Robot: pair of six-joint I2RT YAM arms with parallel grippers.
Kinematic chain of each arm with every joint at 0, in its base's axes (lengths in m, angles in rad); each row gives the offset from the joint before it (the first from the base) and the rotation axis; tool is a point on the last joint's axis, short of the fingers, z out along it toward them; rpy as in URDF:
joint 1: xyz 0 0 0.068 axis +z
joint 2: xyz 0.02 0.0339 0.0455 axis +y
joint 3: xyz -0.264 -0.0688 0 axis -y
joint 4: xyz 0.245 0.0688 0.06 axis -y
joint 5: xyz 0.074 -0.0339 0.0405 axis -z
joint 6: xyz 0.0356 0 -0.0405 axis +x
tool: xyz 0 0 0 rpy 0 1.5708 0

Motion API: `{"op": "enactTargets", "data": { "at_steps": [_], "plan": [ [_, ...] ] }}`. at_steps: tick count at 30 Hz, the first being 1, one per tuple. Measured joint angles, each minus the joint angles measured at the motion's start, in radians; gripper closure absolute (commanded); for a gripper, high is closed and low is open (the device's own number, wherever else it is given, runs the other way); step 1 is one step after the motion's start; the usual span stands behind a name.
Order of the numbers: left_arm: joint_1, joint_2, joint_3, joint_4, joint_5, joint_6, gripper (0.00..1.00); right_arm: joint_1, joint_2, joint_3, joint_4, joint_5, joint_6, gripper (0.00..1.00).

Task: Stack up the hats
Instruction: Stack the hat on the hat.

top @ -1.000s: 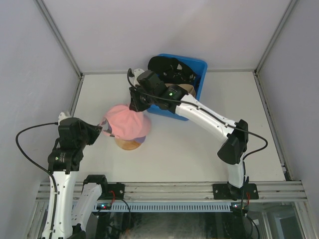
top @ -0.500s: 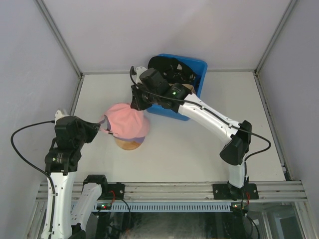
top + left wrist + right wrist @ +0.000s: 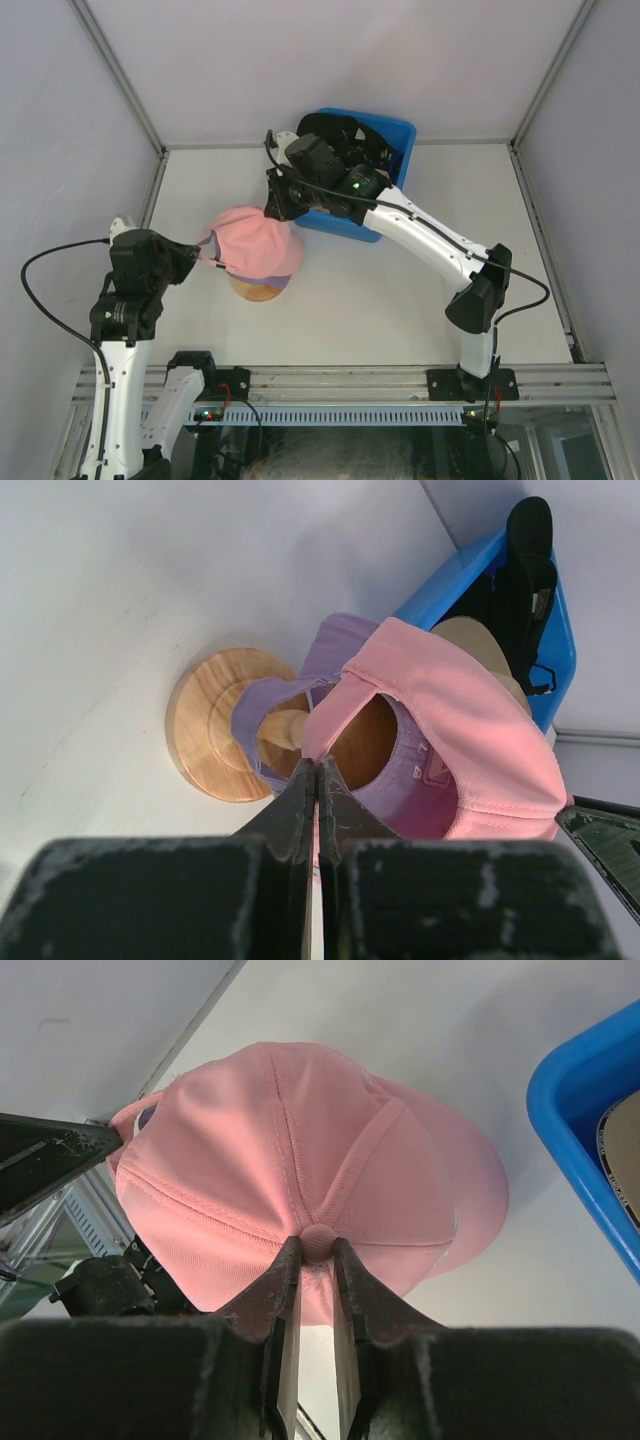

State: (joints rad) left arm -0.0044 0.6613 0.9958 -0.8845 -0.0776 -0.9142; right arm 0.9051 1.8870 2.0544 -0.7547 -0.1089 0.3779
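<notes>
The pink cap hangs directly over the wooden stand, covering the lavender cap already on it. Its long axis, strap to brim, runs across the stand: the rear edge faces the left arm's side and the brim points away toward the right arm's side.

The left gripper sits level with the stand's head on that left side, its fingers pressed flat together on the pink rear edge. The right gripper comes from above the stand, fingers narrow and pinching the button at the crown's top. Both arms are therefore equally close, one at the back and one at the peak.

The crown probably has not settled fully onto the lavender one, though the fabric hides the gap. Seating it calls for a straight drop onto the stand.

The white tabletop is smooth. The blue bin lies just beyond the stand, behind the right wrist.
</notes>
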Motion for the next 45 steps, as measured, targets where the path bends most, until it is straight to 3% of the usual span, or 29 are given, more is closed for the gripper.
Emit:
{"op": "enactTargets", "data": {
  "at_steps": [31,45],
  "plan": [
    [-0.005,0.082,-0.016,0.065,-0.167,0.09,0.99,0.005,0.073,0.048,-0.05,-0.055,0.021,1.0],
    [-0.006,0.082,-0.051,0.151,-0.193,0.087,0.95,0.005,0.081,0.018,-0.045,-0.077,0.03,0.89]
  ]
}}
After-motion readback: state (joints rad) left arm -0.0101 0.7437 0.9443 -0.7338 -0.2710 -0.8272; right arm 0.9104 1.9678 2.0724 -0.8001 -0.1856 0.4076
